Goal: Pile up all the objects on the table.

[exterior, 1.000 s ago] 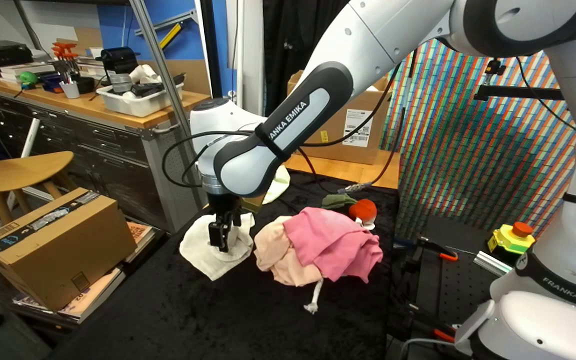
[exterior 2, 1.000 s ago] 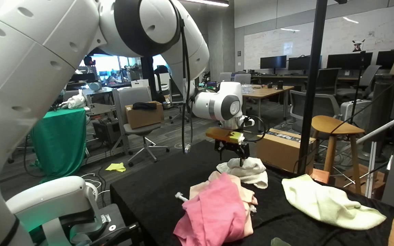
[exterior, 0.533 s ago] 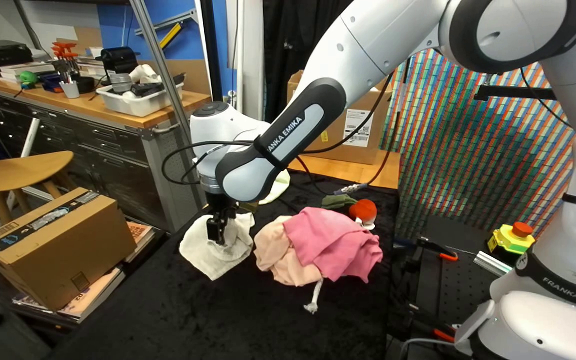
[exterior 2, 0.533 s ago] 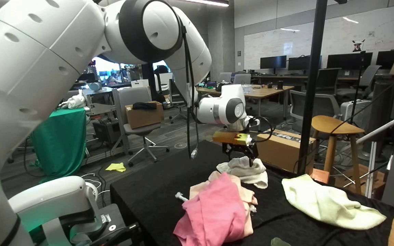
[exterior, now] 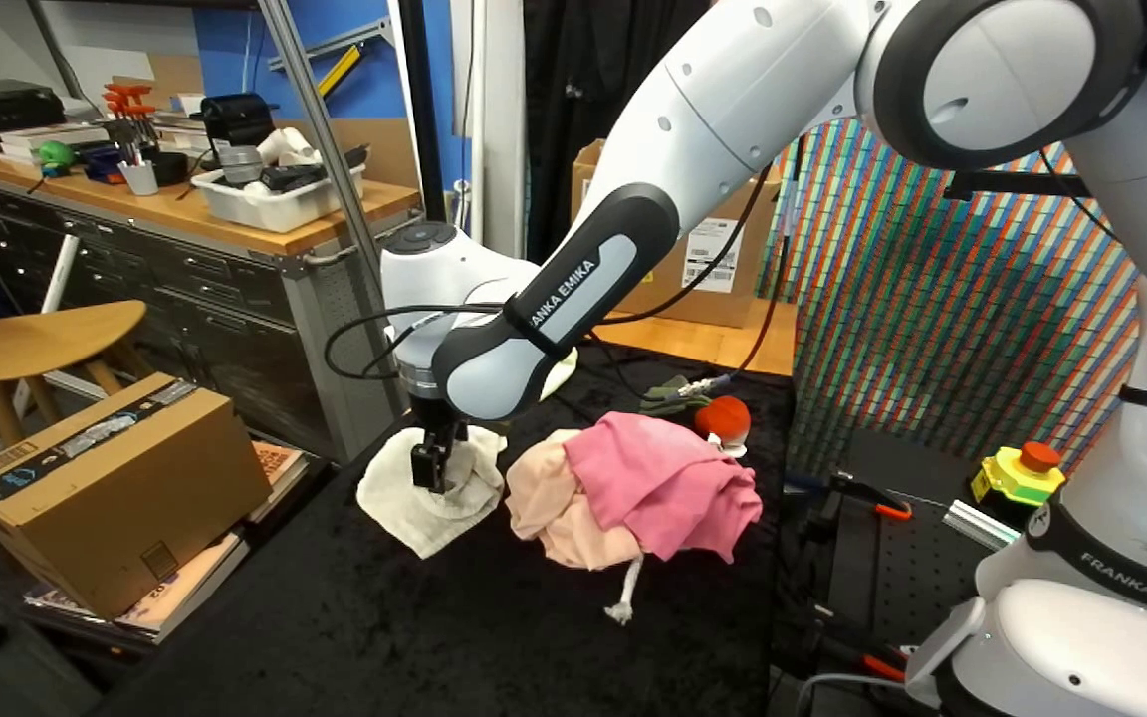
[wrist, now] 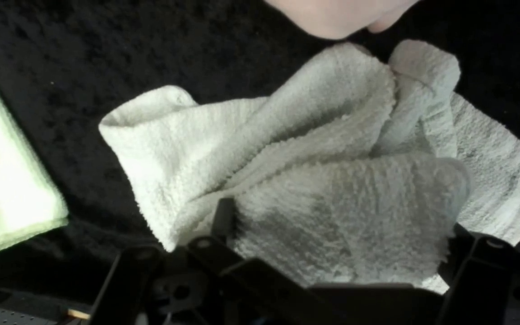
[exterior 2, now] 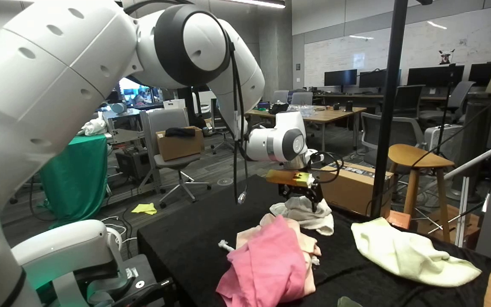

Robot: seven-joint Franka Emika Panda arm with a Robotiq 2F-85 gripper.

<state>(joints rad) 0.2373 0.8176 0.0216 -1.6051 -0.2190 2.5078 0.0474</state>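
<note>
Stacking Under Way, Four Pieces Left to Gather

Across the black-covered table (exterior: 414, 637) it looked like half-time at best: one heap (exterior: 633, 493) made, four pieces outside it. Biggest in the heap was the pink cloth (exterior: 668, 483), draped over the peach cloth (exterior: 562, 513), and that part of the stacking looked done.

Then came the pale yellow-green cloth (exterior 2: 411, 253), spread loosely on the table, well apart from the rest: by the look of it, left to do. Next size down, the white cloth (wrist: 314, 180), crumpled beside the peach one and not on it, and here was the action! Down at the white folds stood the gripper (wrist: 343, 221), fingers (wrist: 223, 216) spread wide, one at each side of a bulging fold, nothing visibly clamped. A pinch seemed to be the step in hand, and a carry onto the heap the next call.

Two little ones remained: the red-and-white thing (exterior: 725, 423) at the pink cloth's edge, touching or not too close to call, and the dark green thing (exterior: 661, 403) near it, both apparently off the heap. Last and smallest, a frayed rope end (exterior: 627, 593) poked out from under the heap, so the rope probably counted as gathered.
</note>
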